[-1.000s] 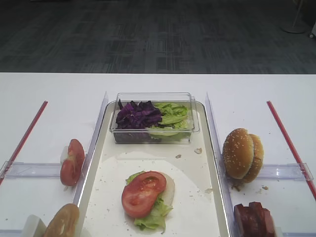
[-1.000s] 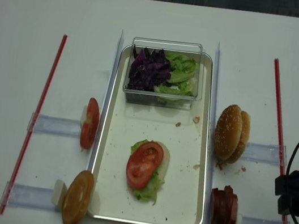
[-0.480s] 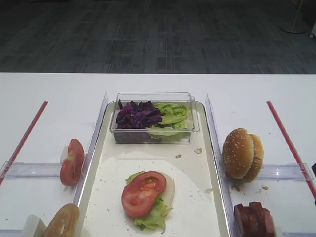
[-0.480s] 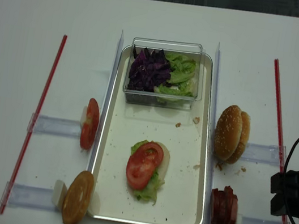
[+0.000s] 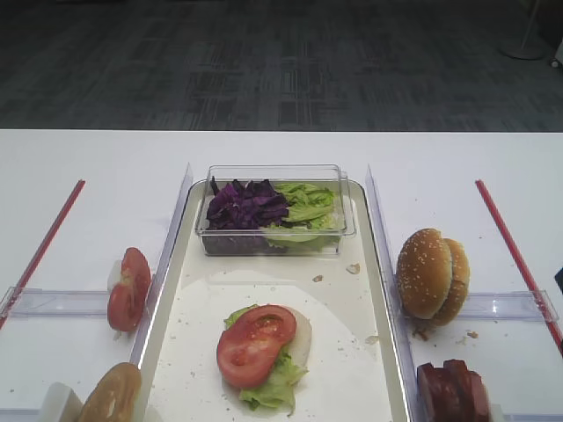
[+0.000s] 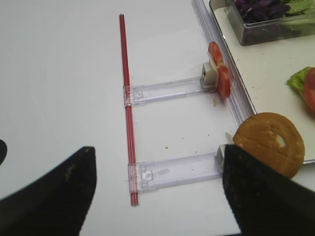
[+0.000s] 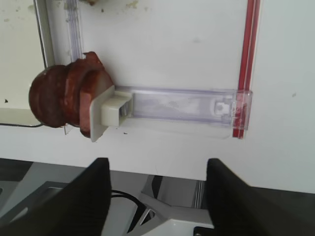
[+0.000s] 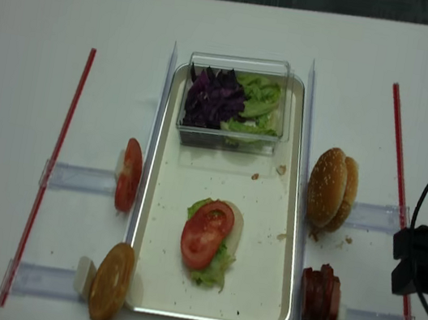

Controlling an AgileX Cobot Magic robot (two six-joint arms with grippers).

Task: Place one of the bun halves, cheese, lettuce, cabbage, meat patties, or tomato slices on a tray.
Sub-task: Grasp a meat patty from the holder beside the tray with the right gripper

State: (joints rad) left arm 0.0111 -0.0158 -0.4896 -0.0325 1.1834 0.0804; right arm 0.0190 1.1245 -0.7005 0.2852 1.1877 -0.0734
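The cream tray (image 8: 296, 223) holds a tomato slice (image 8: 205, 235) on lettuce (image 5: 274, 387) over a pale round layer, bun or cheese, I cannot tell. Two bun halves (image 8: 333, 191) stand on edge right of the tray. Meat patties (image 7: 66, 96) stand in a holder nearer the front. More tomato slices (image 6: 219, 73) and another bun half (image 6: 269, 147) stand left of the tray. My right gripper (image 7: 157, 172) is open and empty, near the table's front edge, right of the patties. My left gripper (image 6: 157, 182) hangs open over the left front table.
A clear plastic box (image 5: 273, 180) at the tray's far end holds purple cabbage (image 5: 244, 205) and green lettuce (image 5: 306, 207). Clear plastic rails (image 7: 182, 105) and red strips (image 8: 51, 174) lie on both sides of the tray. The right arm (image 8: 427, 261) stands over the right strip.
The right arm has shifted slightly at the table's right side. The food and the left gripper have not moved.
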